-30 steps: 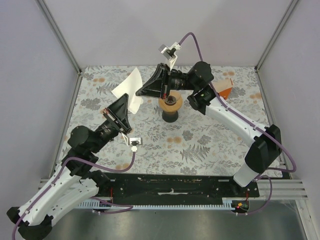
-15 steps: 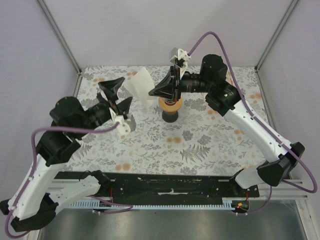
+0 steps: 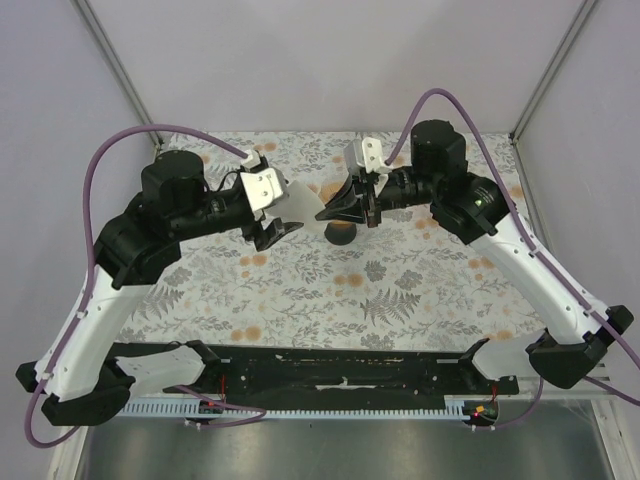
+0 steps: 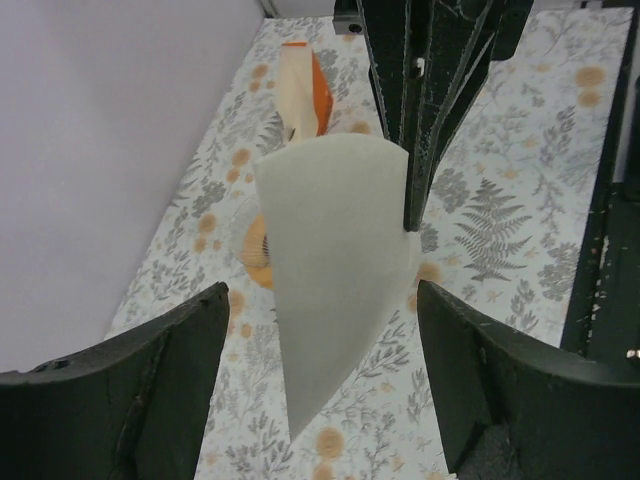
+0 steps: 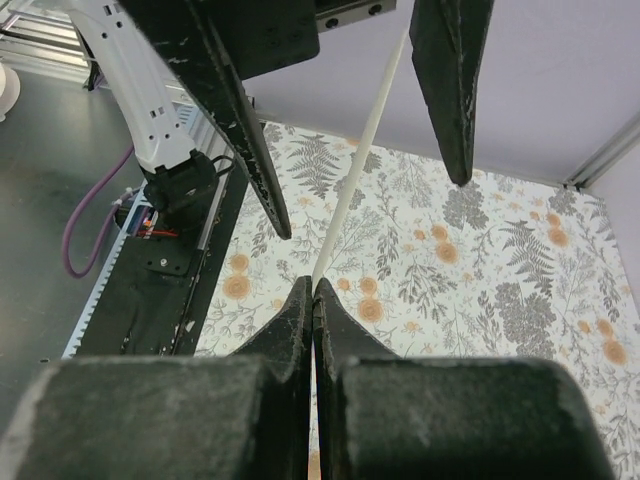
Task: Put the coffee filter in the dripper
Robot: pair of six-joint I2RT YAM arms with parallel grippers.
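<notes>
The white coffee filter hangs in the air, point down, above the flowered table. My right gripper is shut on its edge; in the right wrist view the coffee filter shows edge-on as a thin white strip. My left gripper is open, its jaws wide on either side of the filter and not touching it. The orange dripper peeks out behind the filter. From above, the coffee filter sits between the left gripper and the right gripper, and the dripper's orange top and dark base show.
An orange-and-white box lies on the table beyond the dripper, near the back wall. The black base rail runs along the near edge. Both arms crowd the middle of the flowered table, and purple cables arc above them.
My left gripper has opened and let go of the filter, and its arm has swung toward the centre. The right gripper keeps the filter and has pulled back over the dripper.
</notes>
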